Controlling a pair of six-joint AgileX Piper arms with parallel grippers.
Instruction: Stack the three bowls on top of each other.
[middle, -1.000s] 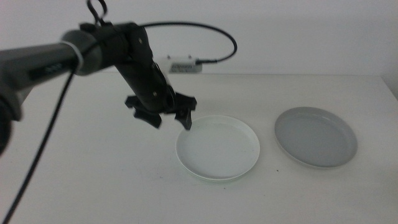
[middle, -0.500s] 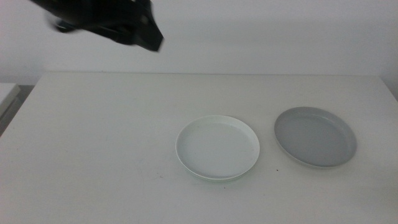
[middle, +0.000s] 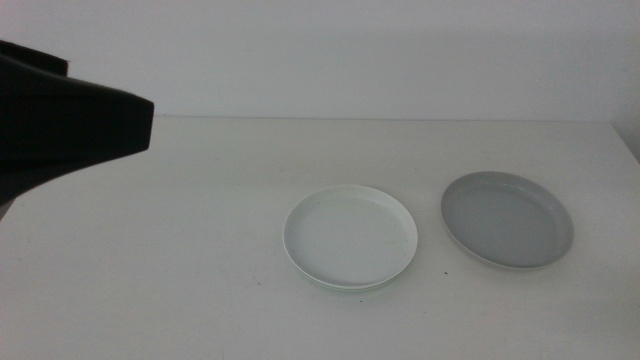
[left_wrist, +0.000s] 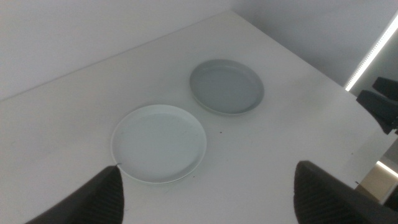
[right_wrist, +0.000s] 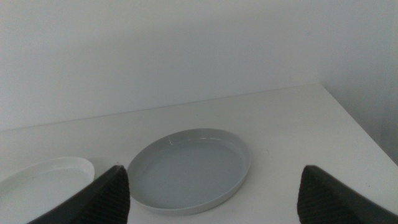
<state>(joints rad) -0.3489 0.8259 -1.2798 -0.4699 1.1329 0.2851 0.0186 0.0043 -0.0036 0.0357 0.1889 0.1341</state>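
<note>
White and glossy, one shallow bowl (middle: 350, 237) sits near the middle of the table (middle: 200, 260), with a thin pale mint green rim (middle: 340, 288) peeking out along its near edge, so it appears to rest on the mint green bowl beneath it. Nothing lies inside the white bowl apart from a few tiny dark specks seen from the left wrist. Just to its right, apart from it, the grey bowl (middle: 507, 219) lies flat and holds nothing.

High over the table, the left gripper (left_wrist: 208, 196) has its jaws spread wide with nothing between them, looking down on both dishes. Its arm (middle: 60, 125) shows as a dark blurred mass at the left edge of the middle view. The right gripper (right_wrist: 214, 193) waits raised, well away from the grey bowl, jaws wide apart and holding nothing.
</note>
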